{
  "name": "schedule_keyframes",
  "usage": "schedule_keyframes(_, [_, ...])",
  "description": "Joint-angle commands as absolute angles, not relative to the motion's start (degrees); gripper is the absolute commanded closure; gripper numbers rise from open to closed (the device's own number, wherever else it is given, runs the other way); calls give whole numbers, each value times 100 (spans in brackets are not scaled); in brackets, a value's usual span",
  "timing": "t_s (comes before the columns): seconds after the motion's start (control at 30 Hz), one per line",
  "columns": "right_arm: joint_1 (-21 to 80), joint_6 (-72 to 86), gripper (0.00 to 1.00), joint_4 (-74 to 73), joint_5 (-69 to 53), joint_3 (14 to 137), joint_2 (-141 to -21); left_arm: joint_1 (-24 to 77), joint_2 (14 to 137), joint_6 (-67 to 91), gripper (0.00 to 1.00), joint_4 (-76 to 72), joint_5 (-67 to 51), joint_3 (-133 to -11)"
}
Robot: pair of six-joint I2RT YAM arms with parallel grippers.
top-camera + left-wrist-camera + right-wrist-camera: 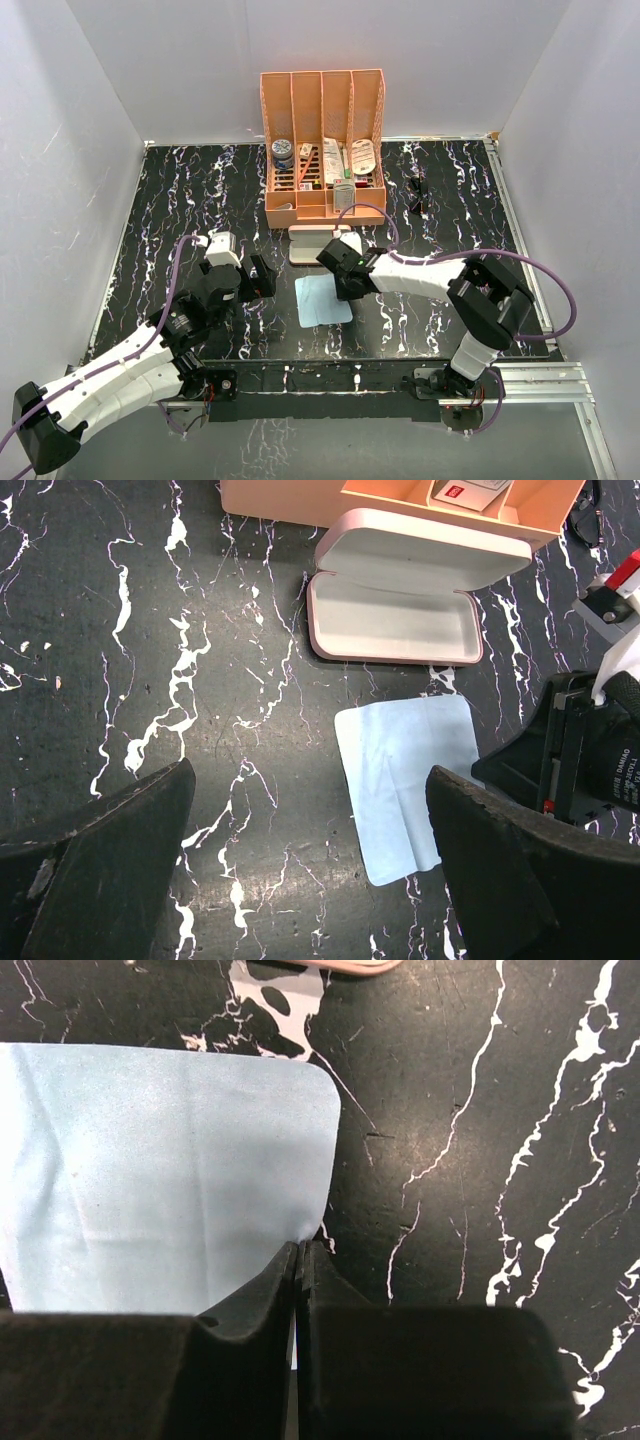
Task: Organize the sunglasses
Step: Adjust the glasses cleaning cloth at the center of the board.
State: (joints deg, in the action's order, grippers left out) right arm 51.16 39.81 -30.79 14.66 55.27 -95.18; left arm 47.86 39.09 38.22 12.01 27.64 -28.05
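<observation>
I read this as the cloth step, with the small black thin-framed sunglasses (417,195) not yet touched. They lie on the black, white-veined marble tabletop (200,200), just right of the peach slotted plastic desk organiser (300,215) and well apart from both arms.

My right end effector (300,1255) is low on the right edge of the light blue square cloth (405,780). Its fingers are pressed together, and a pale sliver shows between them, so I judge it has that edge pinched. The rest of the cloth lies flat.

My left end effector (310,870) hovers spread wide, holding nothing, just to the left of the cloth.

The pink oblong hard-shell glasses case (395,625) sits open and bare inside, between the cloth and the organiser.

Next, I would raise the cloth slowly to check the pinch holds. After that comes a long reach back and to the right for the sunglasses. Their thin frame calls for a careful grip off the lenses.
</observation>
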Motion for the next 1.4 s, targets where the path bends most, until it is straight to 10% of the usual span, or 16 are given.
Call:
schedule_keyframes(0.0, [5150,4096,100,-3354,1557,5490,-9295,4799,3894,3823,1,1176,2764,-2782])
schedule_keyframes(1.37, [5344,4284,100,-3306,921,6355,-9672,4797,3832,3845,1,1161,2741,-2680])
